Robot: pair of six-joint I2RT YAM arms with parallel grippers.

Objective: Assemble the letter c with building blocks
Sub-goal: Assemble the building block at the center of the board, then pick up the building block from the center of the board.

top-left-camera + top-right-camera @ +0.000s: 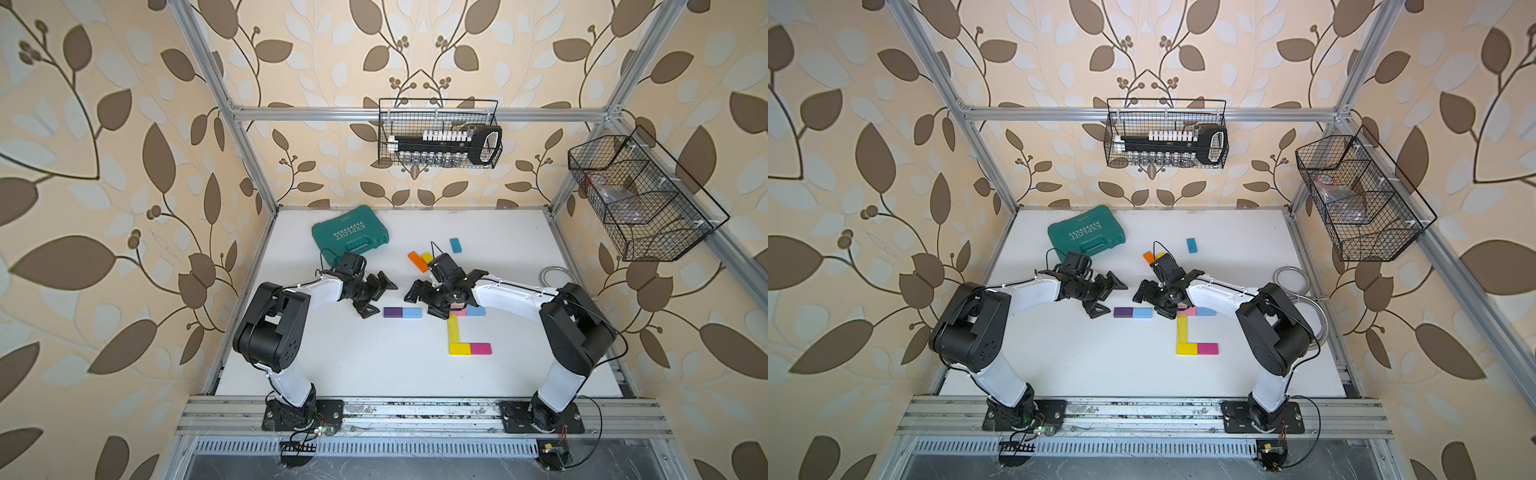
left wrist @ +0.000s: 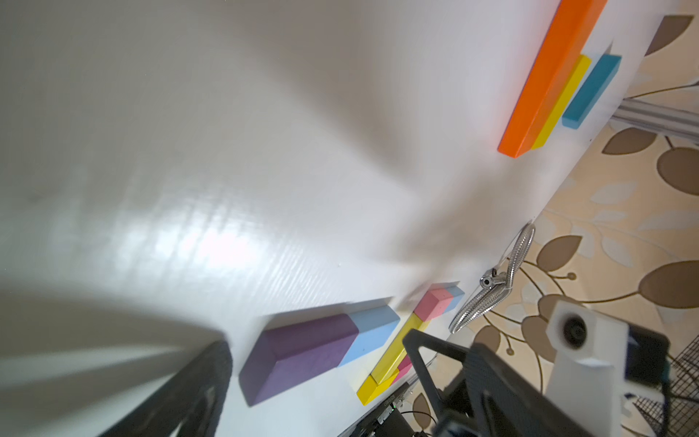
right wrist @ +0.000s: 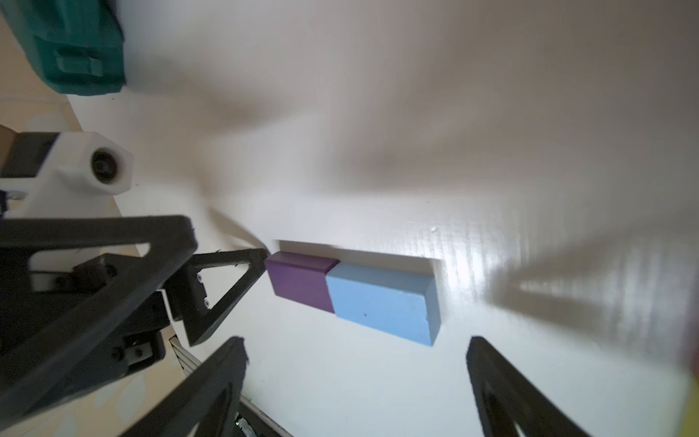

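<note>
A purple block (image 1: 392,312) and a light blue block (image 1: 412,312) lie end to end at mid table, also seen close up as purple (image 3: 299,282) and light blue (image 3: 378,299). To their right a pink block (image 1: 458,309), another light blue block (image 1: 476,311), a long yellow block (image 1: 453,328), a yellow block (image 1: 459,348) and a magenta block (image 1: 481,348) form an angular shape. Orange (image 1: 417,261), yellow (image 1: 427,257) and teal (image 1: 456,245) blocks lie farther back. My left gripper (image 1: 377,298) is open just left of the purple block. My right gripper (image 1: 422,303) is open and empty just right of the light blue one.
A green plastic case (image 1: 350,235) lies at the back left of the white table (image 1: 332,365). A metal hose (image 1: 550,274) curls at the right edge. Two wire baskets (image 1: 440,133) (image 1: 640,199) hang on the frame above the table.
</note>
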